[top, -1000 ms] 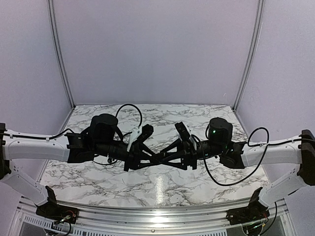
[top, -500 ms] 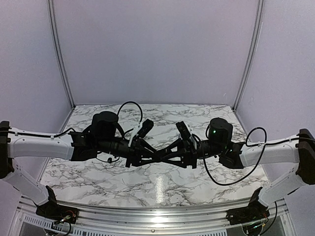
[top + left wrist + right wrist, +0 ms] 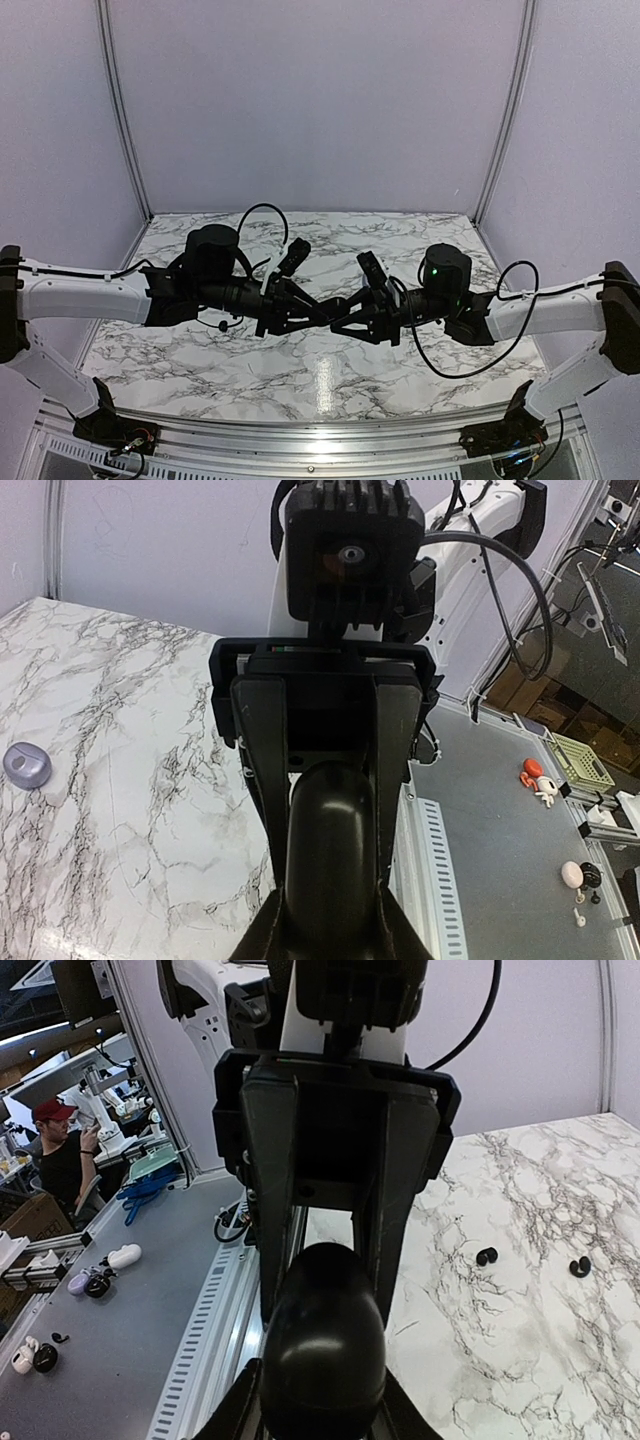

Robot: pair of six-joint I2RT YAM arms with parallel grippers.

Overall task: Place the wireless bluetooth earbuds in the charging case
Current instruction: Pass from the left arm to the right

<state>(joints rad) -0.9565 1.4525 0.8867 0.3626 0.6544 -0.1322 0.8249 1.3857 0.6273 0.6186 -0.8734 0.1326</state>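
Overhead view: two arms reach inward from the left and right edges and meet at mid-frame above the white marble-patterned table [image 3: 200, 365]. The left gripper [image 3: 320, 310] and right gripper [image 3: 347, 317] point at each other with tips overlapping, and what the left one clasps is lost among the dark fingers. Left wrist view: a glossy black oval charging case [image 3: 330, 865] fills the lower centre, raised off the marble. The left gripper clenches its near end at the bottom edge, while the right gripper's two dark fingers run down from upper centre and surround its far end, still part open, so only the left is grasping the case. No seam or opening shows from here. At the left edge a small silvery-grey rounded piece [image 3: 27, 765] lies on the marble; whether it is a bud or a small case cannot be told. Right wrist view: the same case sits at lower centre, flanked on both sides by fingers. Right of centre, a tiny glossy black earbud [image 3: 486, 1256] and a second black earbud [image 3: 579, 1266] lie on the marble, near each other and well apart from the case. Judged step: a handover of the apparently shut case, the right gripper about to close on it before the left lets go. Done well, the left gripper holds the case steady until the right has a firm grip. The slick rounded shell would likely slip out under skewed pressure, so the grip faces should sit flat and opposite, with the case kept over the table.
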